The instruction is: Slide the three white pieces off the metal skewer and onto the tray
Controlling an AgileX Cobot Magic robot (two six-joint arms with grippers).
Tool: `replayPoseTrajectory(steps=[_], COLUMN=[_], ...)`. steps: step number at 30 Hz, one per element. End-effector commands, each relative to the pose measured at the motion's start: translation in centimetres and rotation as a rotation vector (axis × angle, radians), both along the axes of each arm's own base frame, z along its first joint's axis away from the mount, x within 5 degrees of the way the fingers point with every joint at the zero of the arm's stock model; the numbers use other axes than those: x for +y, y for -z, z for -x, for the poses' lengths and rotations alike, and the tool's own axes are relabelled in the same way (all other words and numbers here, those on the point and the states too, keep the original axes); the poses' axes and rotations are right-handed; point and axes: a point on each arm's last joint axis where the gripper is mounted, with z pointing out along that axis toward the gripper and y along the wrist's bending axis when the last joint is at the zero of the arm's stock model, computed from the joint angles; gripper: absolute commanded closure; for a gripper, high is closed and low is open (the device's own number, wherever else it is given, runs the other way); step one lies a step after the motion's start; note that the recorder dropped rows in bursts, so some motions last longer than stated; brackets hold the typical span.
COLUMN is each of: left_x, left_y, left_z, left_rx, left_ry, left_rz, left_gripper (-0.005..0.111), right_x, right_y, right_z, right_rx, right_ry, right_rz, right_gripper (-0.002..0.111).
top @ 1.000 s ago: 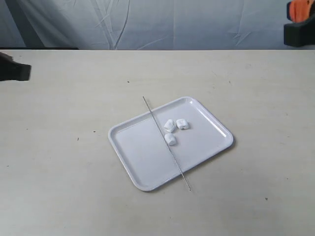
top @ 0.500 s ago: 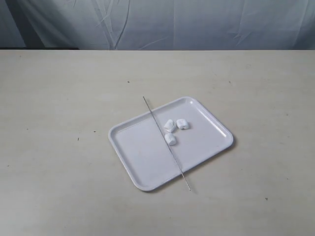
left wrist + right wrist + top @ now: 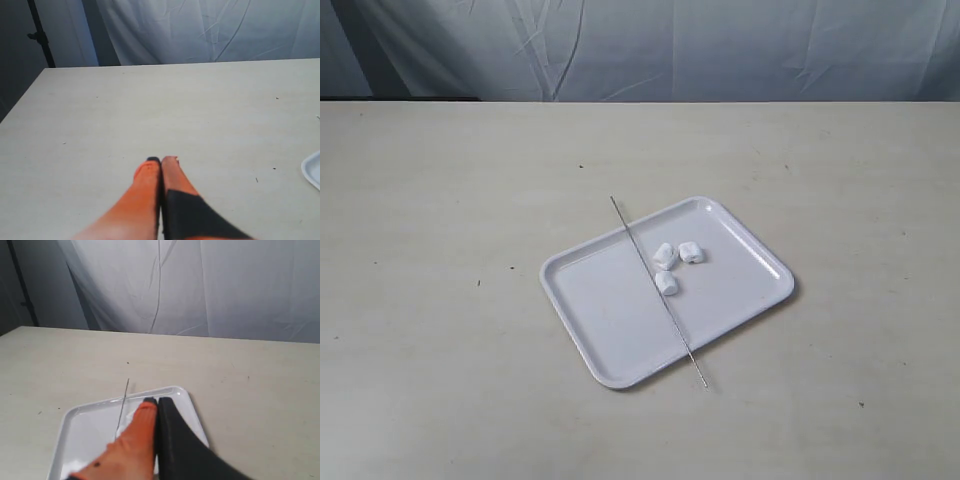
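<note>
The left gripper point(image 3: 161, 161) has its two fingers pressed flat together with nothing between them, above bare table. One finger point(image 3: 147, 175) is orange and the other carries a black pad. The right gripper point(image 3: 156, 401) is likewise closed on nothing, one finger orange and one black, and is held back short of the tray point(image 3: 192, 407).

The tray point(image 3: 610, 320) is a flat white plastic rectangle with rounded corners and a low raised rim. It lies near the middle of the table point(image 3: 440, 300), turned askew to the table's edges.

The skewer point(image 3: 678, 330) is a very thin, straight grey metal rod. It lies across the tray from one long rim to the other, and both ends stick out past the rims. Its long axis runs from the table's far edge toward the near edge.

The three white pieces point(image 3: 667, 283) are small, soft-looking lumps. They lie loose on the tray floor at the skewer's right side, two farther back and one nearer, just beside the rod.
</note>
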Motion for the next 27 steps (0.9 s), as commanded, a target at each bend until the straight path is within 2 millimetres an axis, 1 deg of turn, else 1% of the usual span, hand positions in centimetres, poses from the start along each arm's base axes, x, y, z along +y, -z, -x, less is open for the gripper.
replayPoseTrajectory(steps=[1, 6, 7, 8, 9, 10, 11, 12, 13, 15, 17, 19, 21, 24, 25, 27], left_x=[0.0, 0.0, 0.0, 0.0, 0.0, -0.2, -0.4, -0.4, -0.5, -0.6, -0.6, -0.8, -1.2, -2.0, -2.1, -1.8], left_y=[-0.2, -0.2, -0.2, -0.2, -0.6, -0.7, -0.6, -0.3, 0.4, 1.6, 2.3, 3.4, 4.5, 6.6, 7.3, 8.7], left_z=[0.1, 0.2, 0.1, 0.3, 0.7, 0.9, 1.4, 1.7, 1.4, 1.0, 0.6, 0.2, -0.2, -0.8, -0.9, -1.1], left_rx=[-0.013, -0.006, -0.011, -0.019, -0.095, -0.182, -0.294, -0.327, -0.298, -0.260, -0.286, -0.278, -0.268, -0.250, -0.231, -0.191], left_ry=[0.007, 0.003, 0.005, 0.009, 0.036, 0.070, 0.110, 0.123, 0.120, 0.106, 0.094, 0.080, 0.092, 0.129, 0.127, 0.107], left_rz=[0.009, 0.006, 0.007, 0.016, 0.036, 0.046, 0.064, 0.077, 0.074, 0.051, -0.013, -0.040, -0.007, 0.100, 0.099, 0.031], left_gripper=[0.107, 0.107, 0.107, 0.107, 0.107, 0.107, 0.107, 0.107, 0.107, 0.107, 0.107, 0.107, 0.107, 0.107, 0.107, 0.107], right_x=[0.1, 0.0, -0.4, -1.1, -1.8, -2.2, -2.3, -2.4, -2.5, -2.5, -2.7, -3.0, -3.3, -3.7, -3.7, -3.8], right_y=[0.1, 0.0, -0.5, -1.0, -1.1, -0.9, 0.4, 1.3, 2.2, 3.3, 3.7, 3.7, 3.9, 4.2, 4.3, 4.7], right_z=[0.1, 0.0, -0.1, -0.4, -0.1, 0.4, 0.3, 0.1, -0.1, -0.4, -0.4, -0.4, -0.5, -0.5, -0.5, -0.5], right_rx=[0.015, 0.007, -0.097, -0.276, -0.480, -0.564, -0.531, -0.481, -0.441, -0.373, -0.344, -0.344, -0.325, -0.312, -0.303, -0.248], right_ry=[-0.003, 0.001, 0.051, 0.133, 0.214, 0.260, 0.291, 0.309, 0.330, 0.350, 0.387, 0.436, 0.486, 0.550, 0.562, 0.569], right_rz=[-0.033, -0.026, -0.032, 0.003, 0.069, 0.049, 0.059, 0.067, 0.077, 0.166, 0.245, 0.277, 0.288, 0.299, 0.302, 0.312], right_gripper=[0.109, 0.109, 0.109, 0.109, 0.109, 0.109, 0.109, 0.109, 0.109, 0.109, 0.109, 0.109, 0.109, 0.109, 0.109, 0.109])
